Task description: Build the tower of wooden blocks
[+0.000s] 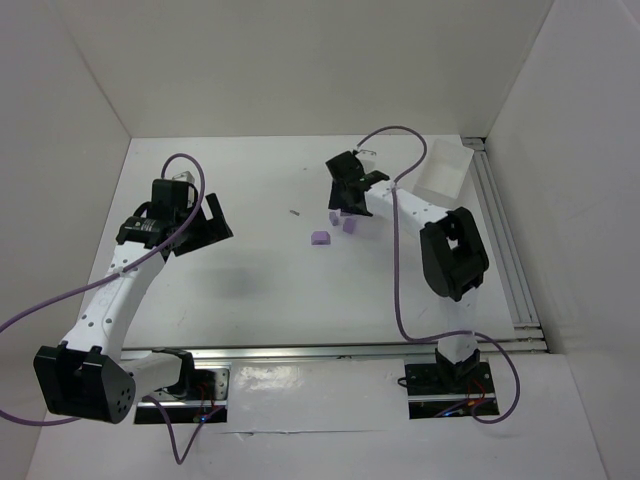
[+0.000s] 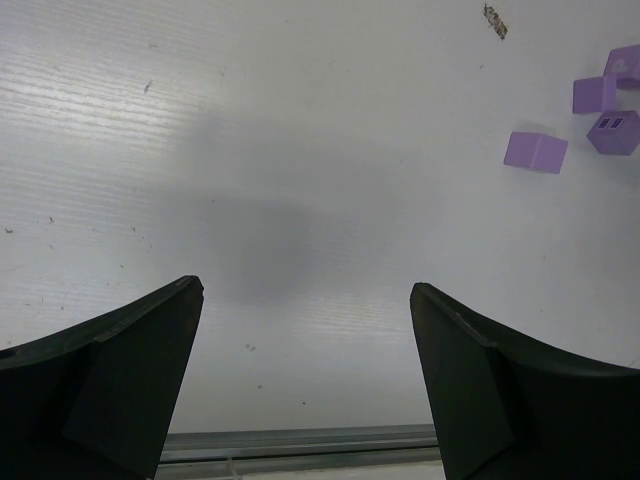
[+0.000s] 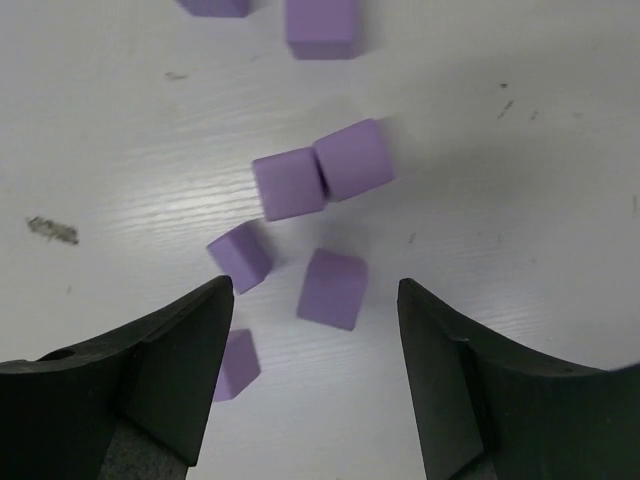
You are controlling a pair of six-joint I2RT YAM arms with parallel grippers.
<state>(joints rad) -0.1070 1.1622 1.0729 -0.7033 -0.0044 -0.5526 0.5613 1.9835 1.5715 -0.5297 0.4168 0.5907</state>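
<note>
The right gripper (image 3: 313,300) hangs with its dark, wedge-shaped jaws spread wide and holding nothing. Below it the wood blocks (image 3: 289,184), small matte lilac cubes, lie scattered loose on the white, finely grained table (image 3: 520,200), and one cube (image 3: 333,290) sits in line with the gap between the jaws. The left gripper (image 2: 305,290) is equally wide open and empty, with the blocks well off to its right.

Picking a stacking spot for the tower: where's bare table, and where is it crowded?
Bare: the white tabletop between the left end effector and the small lilac wood cubes, down to the near metal rail. Crowded: beneath the open right end effector, where the cubes cluster, two touching.
</note>
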